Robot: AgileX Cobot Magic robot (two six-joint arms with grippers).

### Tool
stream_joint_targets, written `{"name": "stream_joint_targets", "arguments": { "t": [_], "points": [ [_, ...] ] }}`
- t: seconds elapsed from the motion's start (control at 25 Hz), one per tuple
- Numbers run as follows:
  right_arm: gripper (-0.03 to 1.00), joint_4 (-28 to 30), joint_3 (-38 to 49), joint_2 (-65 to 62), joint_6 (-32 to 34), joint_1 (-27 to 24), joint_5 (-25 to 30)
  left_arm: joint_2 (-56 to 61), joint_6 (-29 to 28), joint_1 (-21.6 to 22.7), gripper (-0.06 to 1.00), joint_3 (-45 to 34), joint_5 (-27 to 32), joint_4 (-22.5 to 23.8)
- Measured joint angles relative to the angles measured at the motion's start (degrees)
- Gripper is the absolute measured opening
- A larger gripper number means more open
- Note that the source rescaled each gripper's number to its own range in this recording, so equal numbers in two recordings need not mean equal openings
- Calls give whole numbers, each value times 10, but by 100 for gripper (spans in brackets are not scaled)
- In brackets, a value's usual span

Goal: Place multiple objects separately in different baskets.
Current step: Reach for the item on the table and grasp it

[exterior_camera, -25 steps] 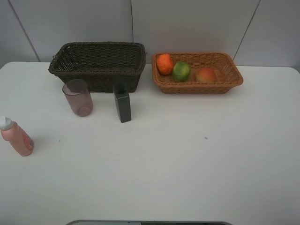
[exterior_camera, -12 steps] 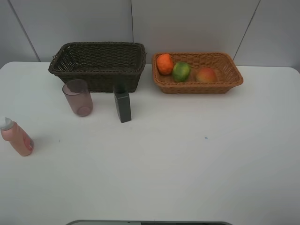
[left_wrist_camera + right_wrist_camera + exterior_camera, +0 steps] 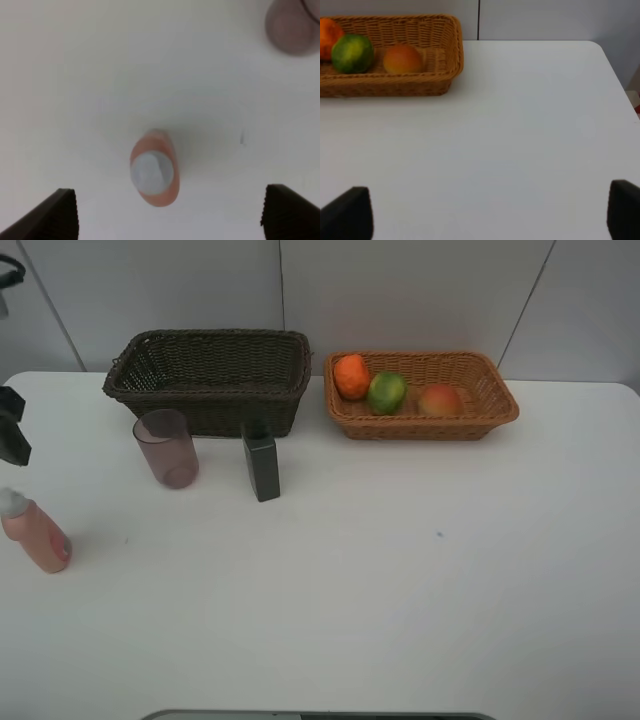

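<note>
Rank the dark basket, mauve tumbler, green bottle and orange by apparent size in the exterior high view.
1. dark-brown basket
2. mauve tumbler
3. dark green bottle
4. orange; it sits farther back, so its rank against the bottle is unsure.

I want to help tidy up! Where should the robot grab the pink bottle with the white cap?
Grip the pink bottle around its body, just below the white cap, from straight above: it stands upright and the open left pincer hangs over it.
</note>
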State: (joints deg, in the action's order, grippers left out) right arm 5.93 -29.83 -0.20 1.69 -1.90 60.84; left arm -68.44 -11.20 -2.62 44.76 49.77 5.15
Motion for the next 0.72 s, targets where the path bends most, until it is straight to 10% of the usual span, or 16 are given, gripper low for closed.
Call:
{"name": "stream_joint_targets", "arguments": {
  "t": [0.72],
  "points": [
    [96,0,0,0,0,0,0,-89,10,37,95,-5,-39,-12]
  ]
}}
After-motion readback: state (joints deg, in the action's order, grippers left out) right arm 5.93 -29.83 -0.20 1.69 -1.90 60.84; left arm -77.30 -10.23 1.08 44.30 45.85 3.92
